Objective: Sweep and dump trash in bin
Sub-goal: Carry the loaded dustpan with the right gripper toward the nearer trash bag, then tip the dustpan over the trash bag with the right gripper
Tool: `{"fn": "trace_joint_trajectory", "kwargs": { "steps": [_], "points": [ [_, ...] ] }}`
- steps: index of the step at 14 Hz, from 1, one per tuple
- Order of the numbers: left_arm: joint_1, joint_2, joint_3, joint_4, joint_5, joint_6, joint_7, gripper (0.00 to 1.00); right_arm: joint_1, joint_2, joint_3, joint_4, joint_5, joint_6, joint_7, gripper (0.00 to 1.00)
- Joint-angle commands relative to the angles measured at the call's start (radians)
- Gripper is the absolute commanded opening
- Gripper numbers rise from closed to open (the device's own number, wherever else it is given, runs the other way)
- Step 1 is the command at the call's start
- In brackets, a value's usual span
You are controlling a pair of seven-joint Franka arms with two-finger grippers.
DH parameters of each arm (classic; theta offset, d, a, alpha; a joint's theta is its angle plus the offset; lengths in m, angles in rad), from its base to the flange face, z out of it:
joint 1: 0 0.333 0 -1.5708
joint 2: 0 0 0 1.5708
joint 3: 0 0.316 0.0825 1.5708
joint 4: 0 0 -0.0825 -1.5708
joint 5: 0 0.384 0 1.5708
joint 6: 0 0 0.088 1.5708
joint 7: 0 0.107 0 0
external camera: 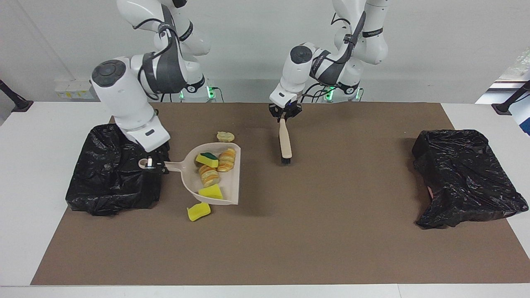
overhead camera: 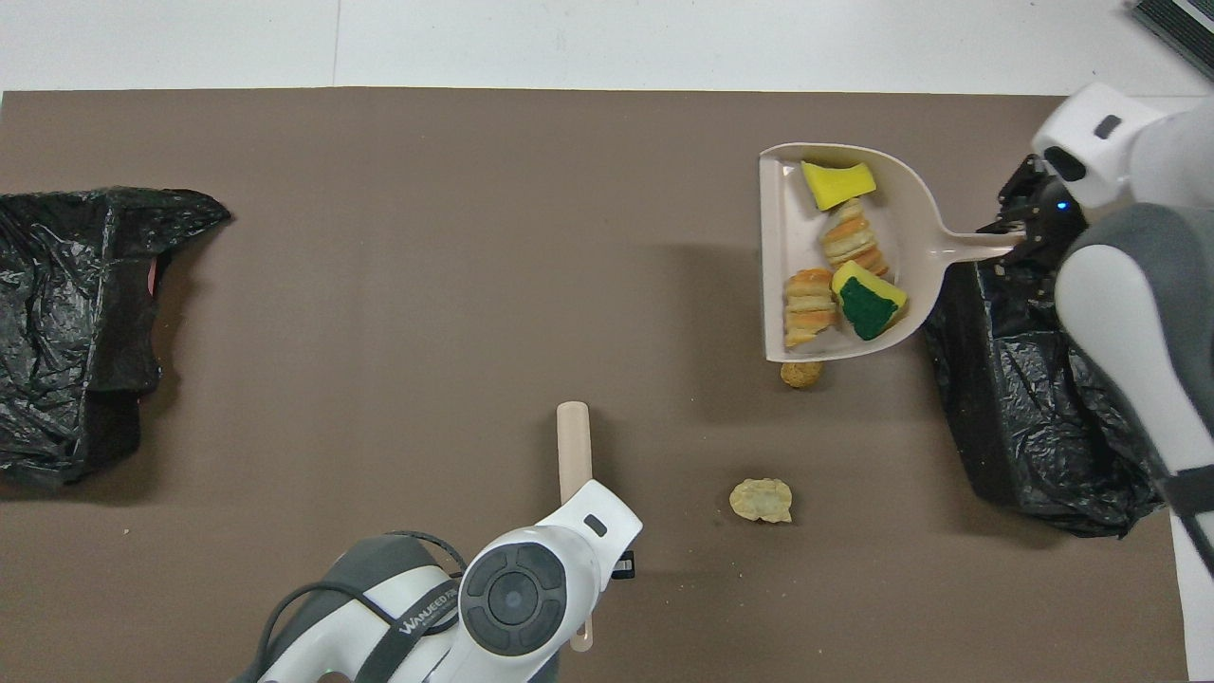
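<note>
My right gripper [external camera: 152,164] is shut on the handle of the beige dustpan [external camera: 232,186] and holds it raised over the mat, beside the black bin [external camera: 112,178] at the right arm's end. In the pan lie two yellow sponge chunks [external camera: 210,191] and two layered beige-orange lumps [external camera: 226,160]. On the mat lie a yellow sponge [external camera: 198,211], a pale lump [overhead camera: 761,500] and an orange-brown lump [overhead camera: 801,373] at the pan's edge. My left gripper [external camera: 284,117] is shut on the beige brush [external camera: 285,142], which hangs bristles down over the middle of the mat.
A second black-bagged bin [external camera: 468,178] stands at the left arm's end of the brown mat [external camera: 331,231]. The right arm's forearm [external camera: 124,99] reaches over the bin next to the dustpan. White table surface surrounds the mat.
</note>
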Motion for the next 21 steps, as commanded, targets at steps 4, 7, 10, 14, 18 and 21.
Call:
{"fn": "trace_joint_trajectory", "kwargs": {
  "steps": [4, 7, 10, 14, 18, 21],
  "points": [
    [0.099, -0.007, 0.020, 0.038, 0.045, -0.044, 0.013, 1.00, -0.229, -0.049, 0.003, -0.035, 0.008, -0.007, -0.291, 0.00],
    [0.248, 0.015, 0.023, 0.130, 0.069, -0.087, 0.128, 1.00, -0.261, -0.054, 0.003, -0.035, -0.158, -0.007, -0.304, 0.00],
    [0.380, 0.070, 0.023, 0.227, 0.074, -0.163, 0.225, 1.00, -0.249, -0.052, 0.008, -0.035, -0.279, -0.007, -0.249, 0.00],
    [0.540, 0.153, 0.023, 0.351, 0.075, -0.188, 0.369, 1.00, -0.159, -0.065, 0.008, -0.035, -0.532, -0.042, -0.099, 0.00],
    [0.669, 0.182, 0.023, 0.459, 0.075, -0.246, 0.501, 1.00, -0.110, -0.121, 0.009, -0.139, -0.685, -0.024, -0.056, 0.00],
    [0.753, 0.171, 0.026, 0.555, 0.075, -0.396, 0.683, 1.00, -0.082, -0.192, 0.011, -0.260, -0.808, 0.022, 0.113, 0.00]
  ]
}}
